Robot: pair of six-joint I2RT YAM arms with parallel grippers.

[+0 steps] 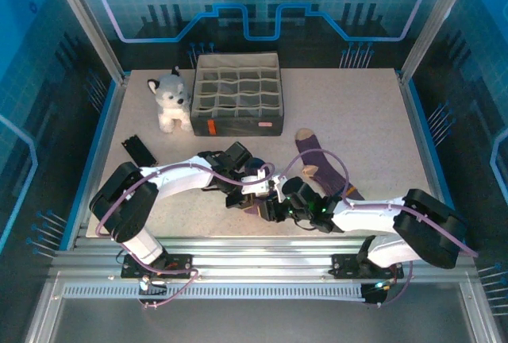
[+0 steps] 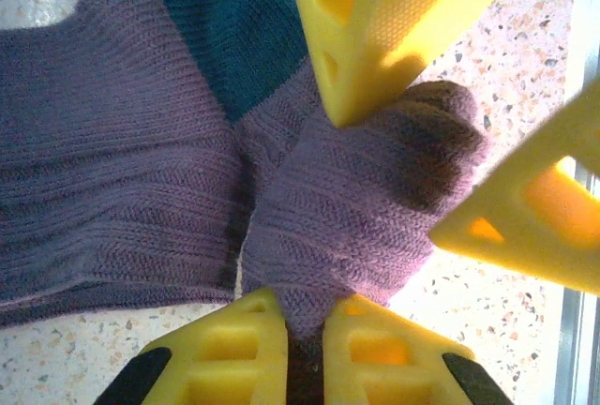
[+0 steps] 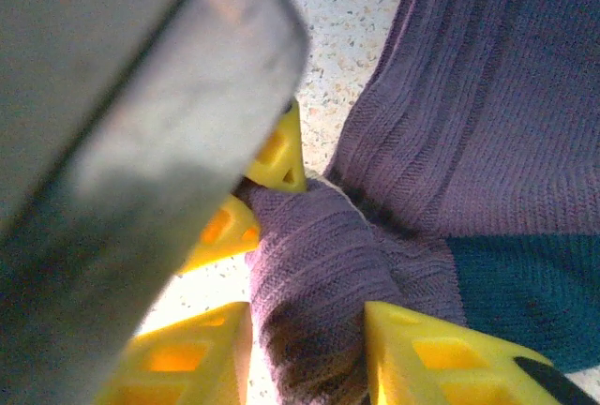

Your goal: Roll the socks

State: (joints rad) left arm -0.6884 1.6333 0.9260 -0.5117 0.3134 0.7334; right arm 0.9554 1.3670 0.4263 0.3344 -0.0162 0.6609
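A purple sock (image 2: 112,171) with a navy heel (image 2: 234,39) lies bunched on the speckled table, and a fold of it rises between the two grippers. My left gripper (image 2: 302,307) is shut on the near end of that fold. My right gripper (image 3: 309,330) straddles the same fold from the other side, and its yellow fingers (image 3: 441,358) stand open on both flanks of it. In the top view the two grippers, left (image 1: 258,192) and right (image 1: 278,204), meet near the front middle of the table. The second purple sock (image 1: 321,160), with tan toe and heel, lies flat just behind them to the right.
A grey divided organizer box (image 1: 238,93) stands at the back centre, with a plush husky (image 1: 171,101) to its left. A small black object (image 1: 139,151) lies at the left. The table (image 1: 373,113) is bare at the right. A blurred grey arm part (image 3: 122,142) blocks the upper left of the right wrist view.
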